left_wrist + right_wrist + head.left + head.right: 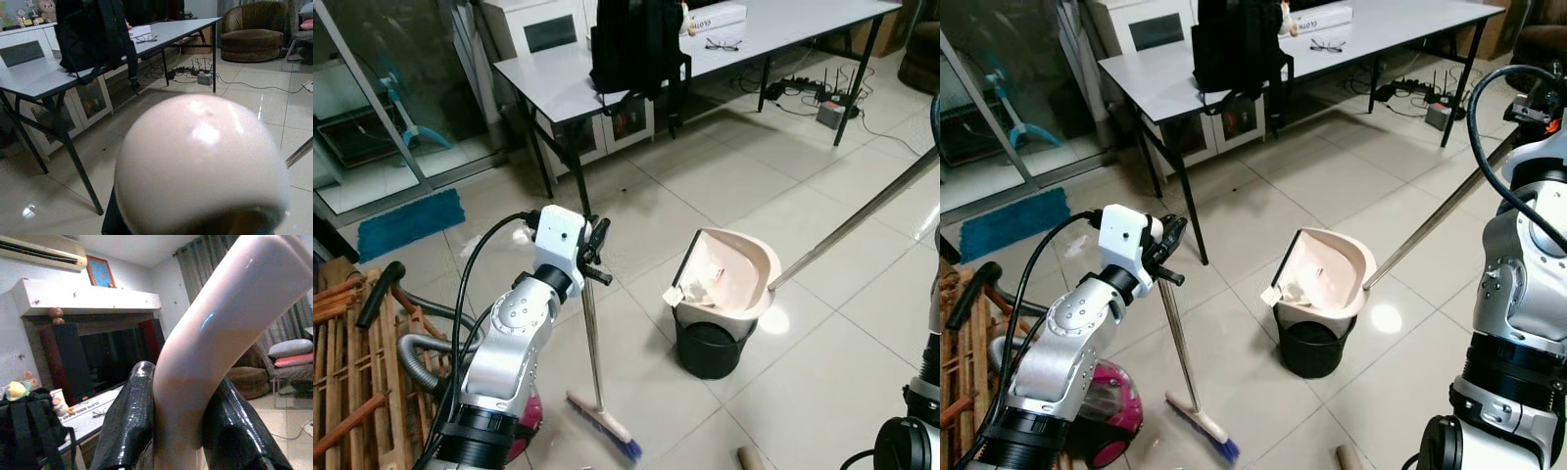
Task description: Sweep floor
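My left gripper [591, 255] is shut on the top of the broom's metal pole [591, 338]. The broom stands nearly upright, with its brush [607, 429] on the tiles. The pole's cream end knob [200, 161] sits close before the left wrist camera. A cream dustpan [732, 272] is tipped over a black bin [709, 348], with paper scraps [690, 291] at its lower lip. Its long metal handle [862, 217] rises to the right. In the right wrist view, my right gripper [180, 378] is shut on the handle's cream grip [215, 318].
A grey table [558, 83] with a black backpack [634, 44], glasses and a box stands behind. Cables and a power strip [830, 110] lie under it. A pink vacuum with hose [1102, 416], wooden slats [342, 372], a blue mat [406, 223] and a cardboard tube [750, 458] are around.
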Robot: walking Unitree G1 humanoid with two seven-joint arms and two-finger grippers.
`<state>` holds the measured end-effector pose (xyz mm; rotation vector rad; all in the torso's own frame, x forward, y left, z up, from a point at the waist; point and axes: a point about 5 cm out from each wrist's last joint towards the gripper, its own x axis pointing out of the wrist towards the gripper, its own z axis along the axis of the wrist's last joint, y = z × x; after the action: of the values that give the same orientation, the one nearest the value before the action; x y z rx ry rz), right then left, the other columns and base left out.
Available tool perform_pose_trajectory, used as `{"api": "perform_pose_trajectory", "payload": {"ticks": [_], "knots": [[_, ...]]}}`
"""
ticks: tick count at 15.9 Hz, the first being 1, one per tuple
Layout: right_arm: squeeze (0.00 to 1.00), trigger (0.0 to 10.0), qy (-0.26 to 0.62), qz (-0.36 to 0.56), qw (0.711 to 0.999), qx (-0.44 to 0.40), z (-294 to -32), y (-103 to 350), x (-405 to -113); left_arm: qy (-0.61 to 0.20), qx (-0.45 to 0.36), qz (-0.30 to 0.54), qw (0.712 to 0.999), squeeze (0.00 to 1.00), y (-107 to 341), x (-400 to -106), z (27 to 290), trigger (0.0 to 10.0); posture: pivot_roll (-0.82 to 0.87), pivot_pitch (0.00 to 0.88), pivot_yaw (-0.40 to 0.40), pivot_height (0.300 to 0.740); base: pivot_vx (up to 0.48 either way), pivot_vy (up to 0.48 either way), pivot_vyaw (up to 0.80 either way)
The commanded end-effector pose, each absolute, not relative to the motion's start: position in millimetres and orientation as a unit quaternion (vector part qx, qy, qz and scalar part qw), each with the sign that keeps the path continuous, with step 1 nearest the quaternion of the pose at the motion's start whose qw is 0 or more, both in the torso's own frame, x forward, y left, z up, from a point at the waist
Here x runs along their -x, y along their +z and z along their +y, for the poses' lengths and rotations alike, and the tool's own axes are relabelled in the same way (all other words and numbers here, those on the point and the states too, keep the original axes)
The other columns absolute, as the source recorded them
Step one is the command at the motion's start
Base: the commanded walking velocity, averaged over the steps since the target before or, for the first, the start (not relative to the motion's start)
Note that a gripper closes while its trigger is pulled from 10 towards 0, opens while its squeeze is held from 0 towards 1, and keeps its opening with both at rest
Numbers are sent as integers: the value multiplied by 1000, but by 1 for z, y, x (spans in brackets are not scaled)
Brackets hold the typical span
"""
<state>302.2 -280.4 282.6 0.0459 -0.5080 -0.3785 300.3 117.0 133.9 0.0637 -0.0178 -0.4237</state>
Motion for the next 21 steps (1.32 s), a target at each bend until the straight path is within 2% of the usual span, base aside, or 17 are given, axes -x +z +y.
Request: {"api": "perform_pose_trajectory", "payload": {"ticks": [1, 8, 15, 18, 21], "knots": [[0, 10000, -162, -289, 943, -8, -271, 297, -301, -203, -37, -18, 978, 0, 139, -301, 122, 10000, -81, 0, 125, 740, 0, 0, 0], [0, 10000, -26, -320, 940, 120, -210, 289, -311, -207, -64, -18, 976, 0, 136, -298, 123, 10000, -57, 0, 116, 740, 0, 0, 0], [0, 10000, 72, -318, 923, 206, -161, 242, -309, -203, -79, -20, 976, 0, 137, -296, 127, 10000, -39, 0, 113, 740, 0, 0, 0], [0, 10000, 101, -342, 906, 229, -144, 230, -304, -206, -82, -23, 975, 0, 137, -297, 125, 10000, -36, 0, 114, 740, 0, 0, 0], [0, 10000, 96, -357, 893, 257, -140, 224, -304, -205, -83, -24, 975, 0, 137, -297, 125, 10000, -33, 0, 113, 740, 0, 0, 0]]}}
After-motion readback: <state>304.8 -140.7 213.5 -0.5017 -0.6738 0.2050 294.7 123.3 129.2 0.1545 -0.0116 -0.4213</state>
